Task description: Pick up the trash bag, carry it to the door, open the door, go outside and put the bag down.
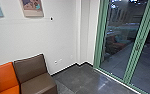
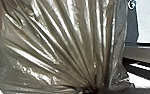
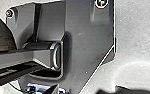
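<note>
Partly cropped trash bag (image 2: pixel 66 45), seemingly clamped in left fingers (image 2: pixel 116 91), right gripper (image 3: pixel 113 91), state unclear

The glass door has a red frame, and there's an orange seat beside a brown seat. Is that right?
Not quite. The head view shows that the glass door has a green frame. The orange seat is beside the brown seat.

white wall (image 1: pixel 58 40) — green-framed glass door (image 1: pixel 137 47), orange seat (image 1: pixel 4 75)
</note>
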